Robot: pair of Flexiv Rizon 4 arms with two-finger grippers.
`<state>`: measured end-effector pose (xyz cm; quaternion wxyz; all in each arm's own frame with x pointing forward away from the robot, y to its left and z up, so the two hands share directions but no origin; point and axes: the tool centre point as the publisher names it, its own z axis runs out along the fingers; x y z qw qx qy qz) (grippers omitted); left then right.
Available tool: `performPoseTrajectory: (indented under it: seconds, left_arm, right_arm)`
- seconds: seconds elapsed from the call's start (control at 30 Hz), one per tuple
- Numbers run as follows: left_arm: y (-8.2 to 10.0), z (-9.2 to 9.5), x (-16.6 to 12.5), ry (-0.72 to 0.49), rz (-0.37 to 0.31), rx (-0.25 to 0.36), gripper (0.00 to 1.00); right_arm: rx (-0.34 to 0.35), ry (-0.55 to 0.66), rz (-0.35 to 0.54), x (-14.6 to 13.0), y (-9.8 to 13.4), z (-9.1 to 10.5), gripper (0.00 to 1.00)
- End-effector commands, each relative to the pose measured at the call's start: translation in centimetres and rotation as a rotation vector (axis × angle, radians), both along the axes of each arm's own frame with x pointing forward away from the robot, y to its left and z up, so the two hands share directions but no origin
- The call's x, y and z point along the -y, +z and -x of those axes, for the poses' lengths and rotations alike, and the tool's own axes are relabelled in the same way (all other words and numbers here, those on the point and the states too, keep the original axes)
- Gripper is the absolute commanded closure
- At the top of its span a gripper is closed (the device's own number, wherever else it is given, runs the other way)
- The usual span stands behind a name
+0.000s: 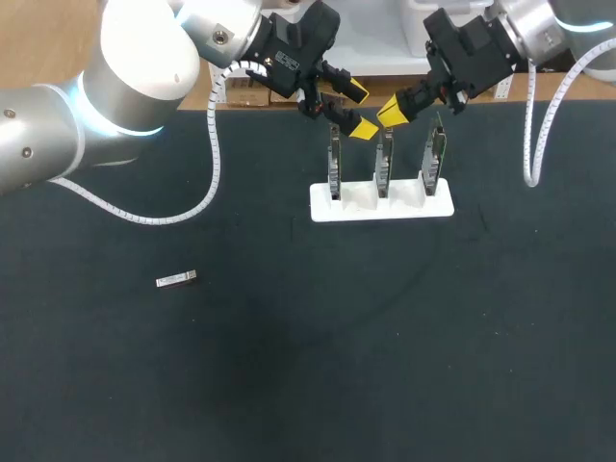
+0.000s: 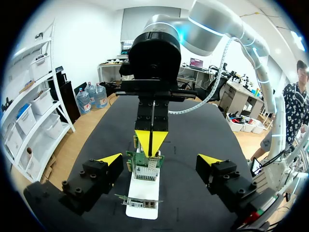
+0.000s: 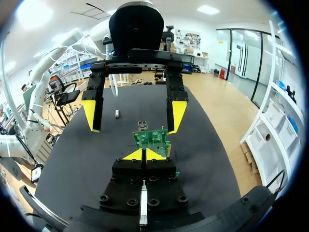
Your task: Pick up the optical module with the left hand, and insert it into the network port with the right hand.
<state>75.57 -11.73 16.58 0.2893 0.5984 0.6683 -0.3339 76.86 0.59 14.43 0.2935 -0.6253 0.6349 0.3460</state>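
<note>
Overhead: found the module lying flat on the tabletop, at 8 o'clock from the white rack, far from both claws. Saw the left claw spread wide near the tops of the boards, arm stretched past the middle; right claw pinched closed.

Left wrist: same wide spread, none of the boards inside the gap.

Right wrist: claw closed tight.

Judged it best to lift clear, swing to 8 o'clock, straddle the module's long sides.

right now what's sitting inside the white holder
Three circuit boards stand upright in the white holder, one per slot. Their lower edges are sunk in the slots and hidden. The optical module lies apart on the table, not in it.
</note>
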Motion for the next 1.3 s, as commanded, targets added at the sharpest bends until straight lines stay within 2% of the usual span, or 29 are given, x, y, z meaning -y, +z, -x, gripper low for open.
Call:
performPoseTrajectory:
  seconds: [0.03,0.4,0.7,1.0,1.3]
  left_arm:
    - [0.0,-0.1,0.0,-0.002,-0.003,-0.001,0.0]
    - [0.0,-0.1,0.0,-0.002,-0.003,-0.001,0.0]
    - [0.0,-0.1,0.0,-0.002,-0.003,-0.001,0.0]
    - [0.0,-0.1,0.0,-0.002,-0.003,-0.001,0.0]
    - [0.0,-0.1,0.0,-0.002,-0.003,-0.001,0.0]
  right_arm:
    - [0.002,0.0,-0.011,0.1,0.2,-0.1,1.0]
    - [0.033,-0.017,-0.058,1.0,2.8,-0.2,1.0]
    - [0.045,-0.058,-0.083,4.6,4.8,0.0,1.0]
    - [-0.003,-0.064,-0.075,8.2,4.6,0.9,1.0]
    - [-0.034,-0.054,-0.066,9.8,4.2,1.4,1.0]
